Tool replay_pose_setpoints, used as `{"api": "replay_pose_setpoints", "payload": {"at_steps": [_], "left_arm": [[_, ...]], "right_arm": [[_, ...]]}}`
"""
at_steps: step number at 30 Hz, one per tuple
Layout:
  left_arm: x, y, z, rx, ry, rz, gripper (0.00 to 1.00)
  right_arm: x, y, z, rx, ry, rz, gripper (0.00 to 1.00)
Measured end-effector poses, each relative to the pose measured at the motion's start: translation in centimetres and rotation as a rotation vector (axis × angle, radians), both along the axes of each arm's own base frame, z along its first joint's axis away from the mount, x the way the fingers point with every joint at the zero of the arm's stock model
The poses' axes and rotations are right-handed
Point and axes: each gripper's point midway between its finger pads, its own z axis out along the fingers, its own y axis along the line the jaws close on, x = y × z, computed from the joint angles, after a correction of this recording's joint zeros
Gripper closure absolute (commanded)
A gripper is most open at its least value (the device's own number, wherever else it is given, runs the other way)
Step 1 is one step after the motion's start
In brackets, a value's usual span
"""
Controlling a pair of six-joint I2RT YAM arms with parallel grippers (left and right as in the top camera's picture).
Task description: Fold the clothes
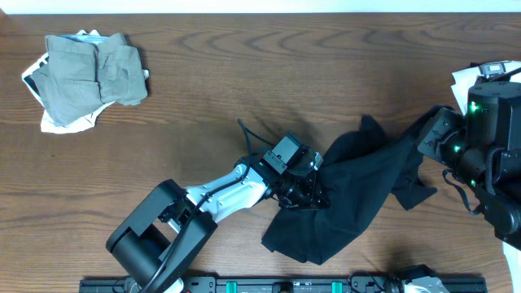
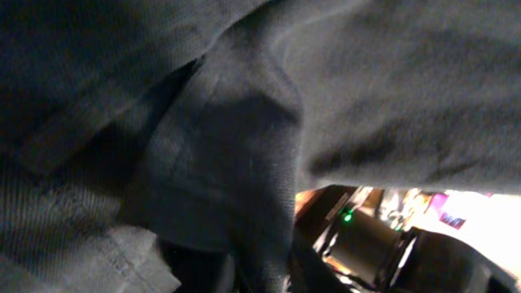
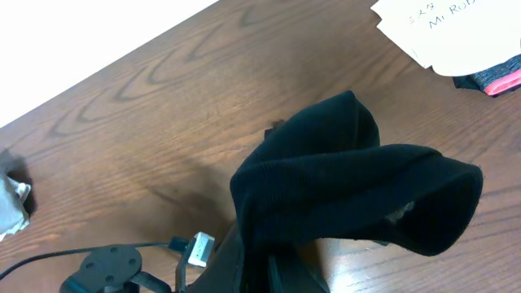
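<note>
Wooden table (image 1: 244,81) is carrying everything. White paper (image 3: 456,32) at the table's right edge is showing lettering, "Mi Rob", then cut off (line above unreadable). Black shirt (image 1: 358,195) is lying crumpled right of table centre, plain and matte. Right gripper (image 1: 423,137) is clenching one corner, holding it off the table. Left gripper (image 1: 305,191) is sitting at the shirt's table-centre edge, jaws buried in cloth, can't tell grip. Khaki-grey garment (image 1: 94,73) is lying bundled on a white printed one (image 1: 61,122) at the table's far-left corner.

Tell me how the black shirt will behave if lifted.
Likely floppy: the shirt lies crumpled and folds over itself. Probably light: thin cloth, sagging wherever unsupported. Its knit cloth looks unlikely to slip on the table.
</note>
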Motion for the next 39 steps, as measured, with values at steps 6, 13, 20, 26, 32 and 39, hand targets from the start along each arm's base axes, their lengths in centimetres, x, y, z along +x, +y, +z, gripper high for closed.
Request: {"api": "replay_pose_setpoints", "payload": {"at_steps": [6,13,20,26,32,39], "left_arm": [[0.3,0.0,-0.1,0.002,-0.026,0.001,0.94],[1.6,0.6,0.5,-0.012,-0.067,0.014,0.94],[5.4,4.2,6.6,-0.083,-0.2,0.116,0.94],[8.3,9.5,12.3,-0.123,-0.333,0.258,0.94],[9.0,13.5,16.2,-0.14,-0.426,0.357,0.94],[10.1,17.3,23.0,-0.139,-0.557,0.444,0.94]], "right_arm": [[-0.1,-0.1,-0.1,-0.005,0.005,0.0,0.94],[-0.1,-0.1,-0.1,-0.01,0.004,0.002,0.94],[0.3,-1.5,0.3,-0.042,-0.019,-0.05,0.94],[0.5,-3.2,0.6,-0.058,-0.028,-0.111,0.96],[1.2,-3.8,0.5,-0.074,-0.029,-0.127,0.97],[2.1,-5.9,-0.1,-0.095,-0.004,-0.187,0.98]]}}
